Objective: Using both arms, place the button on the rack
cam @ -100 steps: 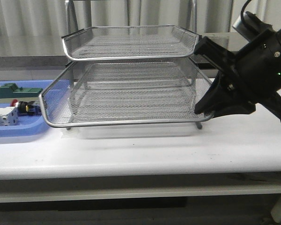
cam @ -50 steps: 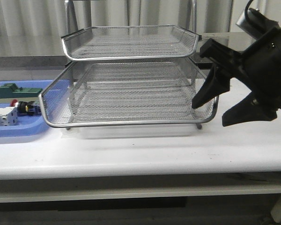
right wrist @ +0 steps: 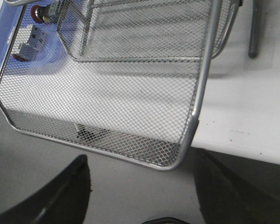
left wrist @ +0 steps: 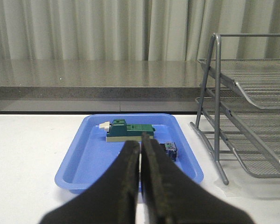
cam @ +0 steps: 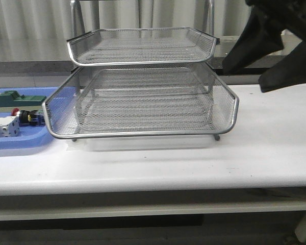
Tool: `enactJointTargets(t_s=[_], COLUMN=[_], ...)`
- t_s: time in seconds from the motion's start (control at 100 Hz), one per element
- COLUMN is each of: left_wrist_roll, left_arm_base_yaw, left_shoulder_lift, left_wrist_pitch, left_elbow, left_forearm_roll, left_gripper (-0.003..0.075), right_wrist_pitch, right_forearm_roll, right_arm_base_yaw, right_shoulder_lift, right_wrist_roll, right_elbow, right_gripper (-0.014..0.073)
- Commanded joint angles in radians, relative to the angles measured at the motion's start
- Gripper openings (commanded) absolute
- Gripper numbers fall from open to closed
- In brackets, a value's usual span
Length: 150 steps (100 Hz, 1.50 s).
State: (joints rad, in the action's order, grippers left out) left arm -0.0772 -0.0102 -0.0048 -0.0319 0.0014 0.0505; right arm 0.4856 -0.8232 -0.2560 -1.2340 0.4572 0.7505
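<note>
right hand (cam: 260,53): matte black, tapered angular fingers | left hand (left wrist: 141,186): black, smooth wedge-shaped fingers

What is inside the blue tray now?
The blue tray holds the button, a green block and a white block. The rack covers its right end.

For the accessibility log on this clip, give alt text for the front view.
A two-tier silver wire-mesh rack stands mid-table, its lower tray jutting forward and empty. The black right gripper hangs open, raised beside it; a flat blue plastic tray at left holds the red-headed button.
</note>
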Motion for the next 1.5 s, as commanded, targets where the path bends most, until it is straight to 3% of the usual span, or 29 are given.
enactJointTargets(t_s=[0.0, 0.16, 0.27, 0.45, 0.93, 1.05, 1.29, 1.49], left_wrist_roll=[-0.007, -0.007, -0.007, -0.007, -0.007, -0.007, -0.007, -0.007], left_arm_base_yaw=[-0.003, -0.003, -0.003, -0.003, -0.003, -0.003, -0.003, -0.003], left_shoulder_lift=[-0.034, -0.034, -0.034, -0.034, -0.034, -0.034, -0.034, -0.034], left_wrist_pitch=[0.088, 0.088, 0.088, 0.088, 0.088, 0.088, 0.088, 0.088], left_elbow=[0.047, 0.047, 0.047, 0.047, 0.047, 0.047, 0.047, 0.047], left_forearm_roll=[-0.006, -0.006, -0.006, -0.006, -0.006, -0.006, -0.006, -0.006], left_gripper=[0.0004, 0.0004, 0.0004, 0.0004, 0.0004, 0.0004, 0.0004, 0.0004], right_wrist_pitch=[-0.006, 0.047, 0.128, 0.266, 0.344, 0.355, 0.356, 0.353], right_forearm_roll=[0.126, 0.426, 0.702, 0.987, 1.032, 1.037, 1.037, 1.037], right_arm_base_yaw=[0.006, 0.006, 0.006, 0.006, 0.006, 0.006, 0.006, 0.006], right_shoulder_lift=[0.076, 0.171, 0.231, 0.327, 0.569, 0.586, 0.587, 0.587], right_wrist_roll=[-0.088, -0.310, -0.497, -0.709, -0.776, -0.776, -0.776, -0.776], right_elbow=[0.027, 0.028, 0.029, 0.029, 0.029, 0.029, 0.029, 0.029], right_gripper=[0.0486, 0.0486, 0.0486, 0.0486, 0.0473, 0.0337, -0.0069, -0.0068])
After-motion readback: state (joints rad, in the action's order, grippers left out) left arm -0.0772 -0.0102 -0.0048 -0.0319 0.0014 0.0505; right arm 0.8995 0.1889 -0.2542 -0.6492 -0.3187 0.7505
